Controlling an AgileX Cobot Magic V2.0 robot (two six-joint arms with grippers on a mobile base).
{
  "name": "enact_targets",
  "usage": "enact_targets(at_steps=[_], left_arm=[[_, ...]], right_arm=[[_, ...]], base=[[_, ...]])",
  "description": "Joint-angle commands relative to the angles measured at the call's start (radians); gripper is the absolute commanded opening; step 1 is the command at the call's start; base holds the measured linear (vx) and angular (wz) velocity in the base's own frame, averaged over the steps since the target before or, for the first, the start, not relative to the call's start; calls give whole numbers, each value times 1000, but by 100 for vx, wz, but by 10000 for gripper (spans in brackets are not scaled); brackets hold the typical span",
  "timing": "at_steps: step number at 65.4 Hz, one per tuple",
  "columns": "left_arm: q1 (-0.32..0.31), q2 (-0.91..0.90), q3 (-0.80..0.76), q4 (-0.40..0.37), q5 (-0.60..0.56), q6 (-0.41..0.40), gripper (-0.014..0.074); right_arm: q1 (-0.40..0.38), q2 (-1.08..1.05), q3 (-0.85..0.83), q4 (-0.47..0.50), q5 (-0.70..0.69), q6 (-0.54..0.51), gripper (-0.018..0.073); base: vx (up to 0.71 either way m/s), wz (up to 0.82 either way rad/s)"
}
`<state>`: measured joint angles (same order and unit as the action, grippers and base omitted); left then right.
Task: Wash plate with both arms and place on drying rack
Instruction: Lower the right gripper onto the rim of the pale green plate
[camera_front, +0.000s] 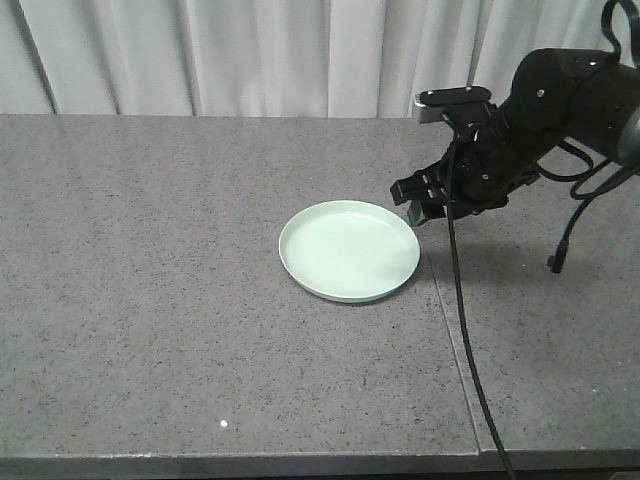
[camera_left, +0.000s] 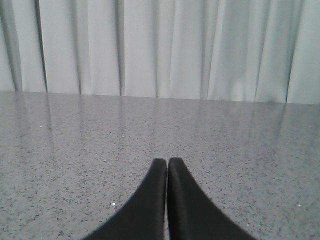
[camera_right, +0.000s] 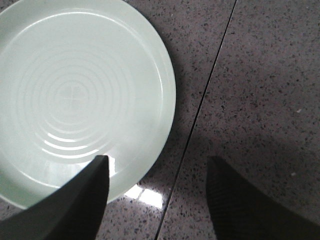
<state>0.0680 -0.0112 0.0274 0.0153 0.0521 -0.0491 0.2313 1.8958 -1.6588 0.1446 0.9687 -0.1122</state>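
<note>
Black fingers (camera_right: 75, 210) of the right pincer (camera_right: 157, 161) fill the bottom of the right wrist view, spread wide with nothing between them. One overlaps the near rim of the pale green plate (camera_right: 75, 100) and the other sits over bare bench (camera_right: 260, 90) beyond a thin dark seam (camera_right: 207, 90). Seen from the front, the plate lies flat near the middle of the speckled grey bench, the right arm (camera_front: 560, 100) stretched in at its right rim and a black cable (camera_front: 465, 330) hanging across the seam. The left pincer (camera_left: 167, 161) has its fingers pressed together on nothing, pointing over bare bench at a pale pleated curtain (camera_left: 150, 45).
</note>
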Motion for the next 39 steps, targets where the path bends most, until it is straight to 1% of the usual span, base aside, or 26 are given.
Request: enact_targets(at_steps=[1,20,39], left_arm=[[-1,-14,-26,-7,-74,-3,-6],[-1,-14,-26,-7,-74,-3,-6],[-1,-14,-26,-7,-74,-3,-6]], right_arm=[[0,-14,-63,5,-25,7,403],[0,83,-132,28,-32,7,400],[0,151,-151,36,-40,7,399]], base=[[0,0],[0,0],[0,0]])
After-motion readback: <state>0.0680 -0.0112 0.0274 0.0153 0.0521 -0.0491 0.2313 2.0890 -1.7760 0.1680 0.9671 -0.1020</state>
